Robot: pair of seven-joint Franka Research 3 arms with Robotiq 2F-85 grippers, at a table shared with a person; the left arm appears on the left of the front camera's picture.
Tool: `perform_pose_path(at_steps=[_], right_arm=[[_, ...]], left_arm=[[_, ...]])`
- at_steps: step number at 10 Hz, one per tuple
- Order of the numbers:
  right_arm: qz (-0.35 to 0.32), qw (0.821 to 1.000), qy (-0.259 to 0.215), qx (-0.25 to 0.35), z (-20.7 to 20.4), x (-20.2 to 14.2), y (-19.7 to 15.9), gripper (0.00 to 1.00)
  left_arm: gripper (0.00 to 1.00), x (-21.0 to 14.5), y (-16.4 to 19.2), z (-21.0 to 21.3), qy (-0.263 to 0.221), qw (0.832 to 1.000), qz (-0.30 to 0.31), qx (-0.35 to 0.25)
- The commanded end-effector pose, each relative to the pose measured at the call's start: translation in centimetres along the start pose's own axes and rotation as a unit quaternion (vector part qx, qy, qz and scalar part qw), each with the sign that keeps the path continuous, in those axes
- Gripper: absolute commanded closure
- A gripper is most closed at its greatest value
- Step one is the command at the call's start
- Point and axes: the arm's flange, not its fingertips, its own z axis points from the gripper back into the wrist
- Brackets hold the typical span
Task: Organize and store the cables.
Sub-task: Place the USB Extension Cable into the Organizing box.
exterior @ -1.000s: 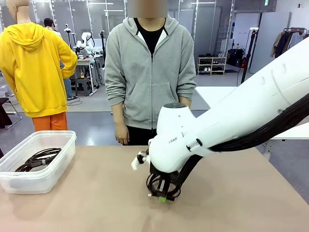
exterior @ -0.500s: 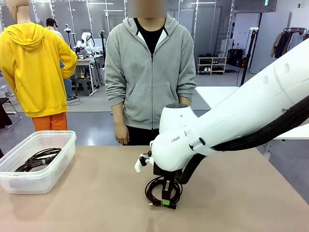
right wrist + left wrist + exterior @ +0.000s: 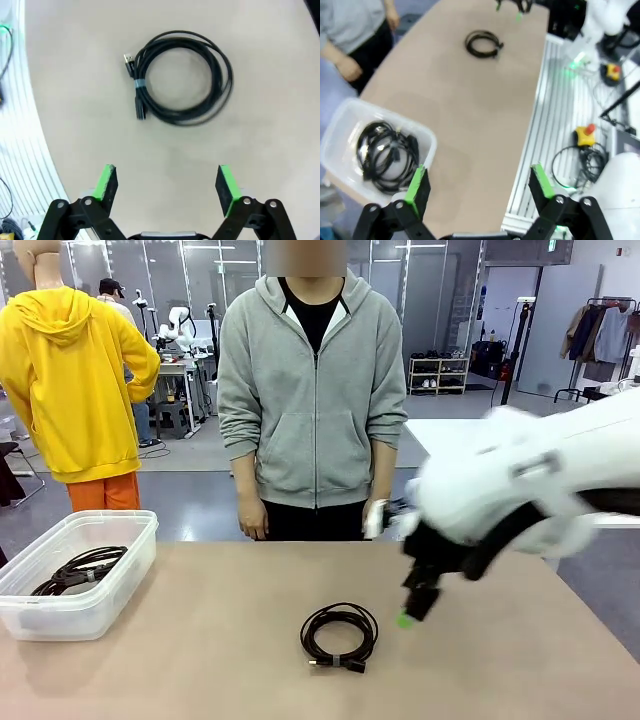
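Observation:
A coiled black cable [image 3: 339, 636] lies flat on the tan table [image 3: 200, 660], bound at one side, its plug ends together [image 3: 136, 85]. The same coil [image 3: 483, 44] sits far off in the left wrist view. My right gripper [image 3: 412, 608] hangs open above the table, to the right of the coil and apart from it; in its own view the jaws [image 3: 167, 182] stand wide with nothing between them and the coil [image 3: 180, 77] lies ahead. My left gripper [image 3: 479, 182] is open and empty, high over the clear bin [image 3: 425, 142], which holds more coiled cables [image 3: 382, 152].
The clear plastic bin [image 3: 120, 585] with its cables [image 3: 80, 568] stands at the table's left. A person in a grey hoodie [image 3: 312, 400] stands at the far edge, hands down. Past the table's near edge lies a slotted metal base [image 3: 560, 115] with loose wires.
My right gripper has opened, left the coil lying on the table, and risen away to the right. The left arm has begun to move and the bin has stayed put.

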Motion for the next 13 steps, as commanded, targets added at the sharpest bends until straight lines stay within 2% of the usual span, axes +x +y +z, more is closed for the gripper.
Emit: perform_pose_path(at_steps=[1, 3, 4, 5, 8, 9, 10, 11, 12, 13], right_arm=[[-0.017, 0.997, -0.076, 0.02, 4.8, -9.2, -0.1, 0.0], [-0.049, 0.984, -0.165, 0.054, 8.6, -18.3, -1.3, 0.0], [-0.064, 0.974, -0.212, 0.047, 10.7, -23.6, -1.6, 0.0], [-0.07, 0.969, -0.235, 0.043, 11.9, -28.2, -1.8, 0.0], [-0.039, 0.948, -0.307, 0.07, 12.1, -40.0, -2.0, 0.0], [-0.017, 0.933, -0.346, 0.098, 12.0, -43.4, -2.0, 0.0], [-0.004, 0.922, -0.369, 0.112, 11.6, -45.4, -1.9, 0.0], [0.007, 0.921, -0.37, 0.118, 11.0, -46.6, -2.3, 0.0], [-0.035, 0.933, -0.351, 0.074, 11.8, -43.1, 1.1, 0.0], [-0.035, 0.933, -0.351, 0.074, 11.8, -43.1, 1.1, 0.0]], left_arm=[[0.0, 5.2, -1.1, -4.1, 0.018, 0.997, -0.064, -0.043], [0.0, 10.1, -1.6, -7.7, 0.053, 0.991, -0.098, -0.069], [0.0, 13.0, -2.0, -10.4, 0.069, 0.986, -0.118, -0.092], [0.0, 15.1, -2.5, -13.3, 0.089, 0.981, -0.134, -0.106], [0.0, 19.1, -4.2, -21.2, 0.121, 0.971, -0.154, -0.138], [0.0, 19.7, -4.7, -24.0, 0.137, 0.967, -0.153, -0.149], [0.0, 20.1, -4.8, -25.5, 0.141, 0.968, -0.148, -0.148], [0.0, 20.2, -4.6, -26.0, 0.133, 0.972, -0.143, -0.13], [0.0, 19.7, -5.3, -24.8, 0.141, 0.964, -0.162, -0.156], [0.0, 19.7, -5.3, -24.8, 0.141, 0.964, -0.162, -0.156]])
